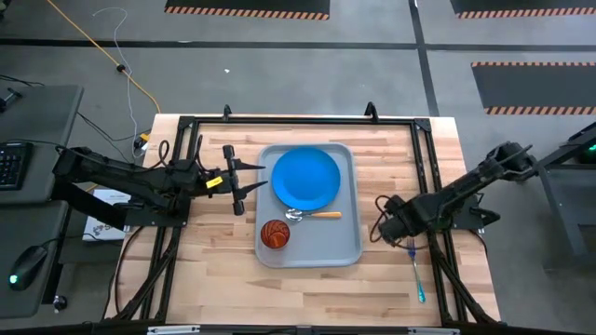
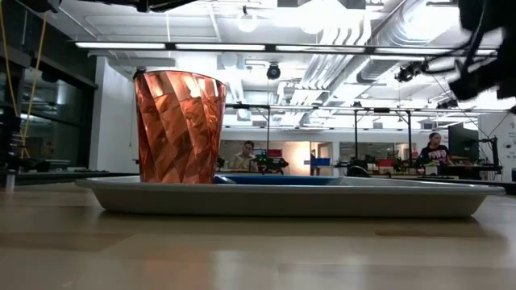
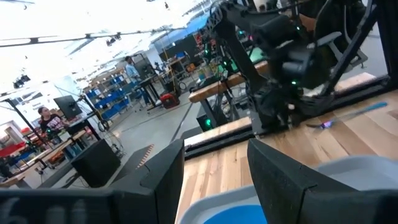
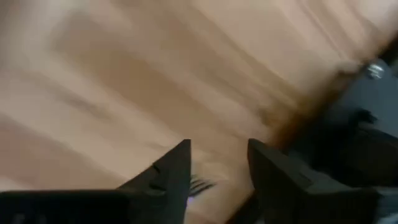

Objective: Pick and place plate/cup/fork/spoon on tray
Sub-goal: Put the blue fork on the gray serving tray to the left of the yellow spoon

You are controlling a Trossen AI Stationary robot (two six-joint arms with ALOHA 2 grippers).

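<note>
The pale grey-blue tray (image 1: 345,244) lies mid-table. On it are the blue plate (image 1: 305,179), the red cup (image 1: 275,234) standing upright, and the orange-handled spoon (image 1: 318,215) at the plate's near edge. The teal-handled fork (image 1: 416,274) lies flat on the table right of the tray. My right gripper (image 1: 394,233) is open just above the fork's tine end; the tines (image 4: 199,185) show between its fingers in the right wrist view. My left gripper (image 1: 244,181) is open and empty, left of the tray, pointing at the plate.
A black frame (image 1: 279,121) runs around the tabletop's edges. Bare wood lies near of the tray and between the tray and the fork. In the low view the cup (image 2: 179,126) stands on the tray (image 2: 282,197). People sit far off in the room behind.
</note>
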